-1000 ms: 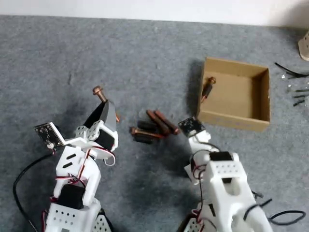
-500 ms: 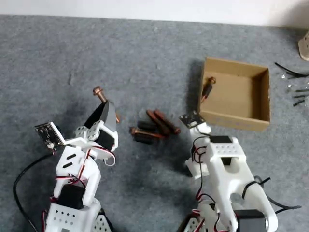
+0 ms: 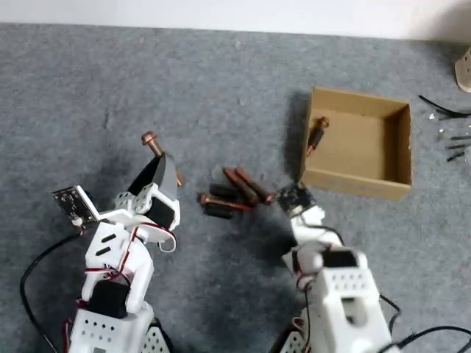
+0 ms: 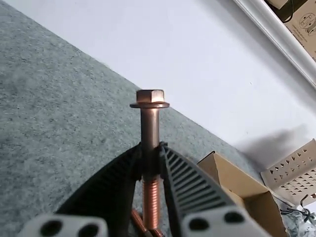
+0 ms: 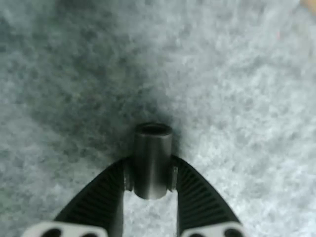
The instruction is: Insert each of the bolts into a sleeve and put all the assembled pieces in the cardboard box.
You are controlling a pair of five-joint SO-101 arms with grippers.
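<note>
My left gripper (image 3: pixel 163 175) is shut on a copper bolt (image 3: pixel 151 140), held upright above the carpet at the left. In the left wrist view the bolt (image 4: pixel 149 123) stands head up between the jaws of the left gripper (image 4: pixel 150 155). In the right wrist view my right gripper (image 5: pixel 150 173) is shut on a dark sleeve (image 5: pixel 153 158), open end facing away, just over the carpet. In the high view the right arm's wrist (image 3: pixel 296 198) covers that gripper, beside a pile of bolts and sleeves (image 3: pixel 234 193). The cardboard box (image 3: pixel 353 185) at the right holds one assembled piece (image 3: pixel 317 134).
Black cables and small parts (image 3: pixel 450 132) lie right of the box. A beige perforated item (image 3: pixel 464 70) sits at the far right edge. The box (image 4: pixel 237 190) and that item (image 4: pixel 291 165) appear behind the bolt in the left wrist view. Grey carpet covers the table.
The right arm's body has drawn back toward the near edge, while its wrist rose slightly and then settled near the pile. The left arm and its bolt stayed still.
</note>
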